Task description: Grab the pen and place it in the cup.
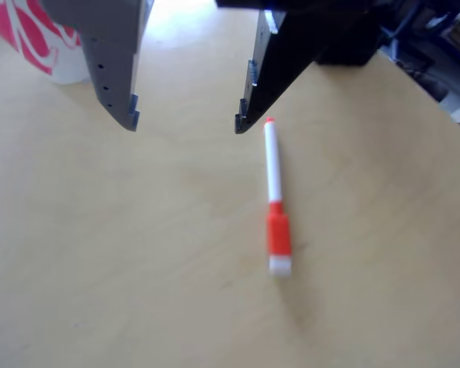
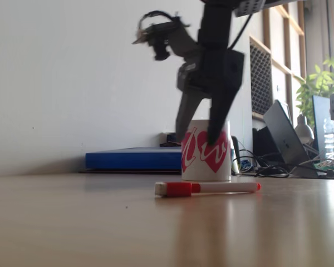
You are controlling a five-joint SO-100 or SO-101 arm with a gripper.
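pen still on the table, gripper lining up above it

pen [image 2: 207,188] is the closest thing to the fixed camera, lying flat on the wooden table [image 2: 72,222] with its red-orange cap pointing left in that view and the little tip to the right. behind it sits the cup [image 2: 206,150], white with the big heart on the side, standing upright and apart from the pen.

gripper [image 1: 185,126] hangs in the air with its jaws part open and nothing between them. from the other view the dark finger's tip is just beside the pen's [image 1: 275,198] small tip end, while the grey finger is well off to the left over bare table [image 1: 138,268]. the cup [image 1: 38,38] peeks in at the top left corner there.

so i'd say this is the approach step, grab not yet done. the pen looks off to one side of the gap, not between the fingers, so the next move probably needs a shift toward the barrel so the jaws straddle it, then come down and close. slim barrel, so a sloppy close could just roll it away.
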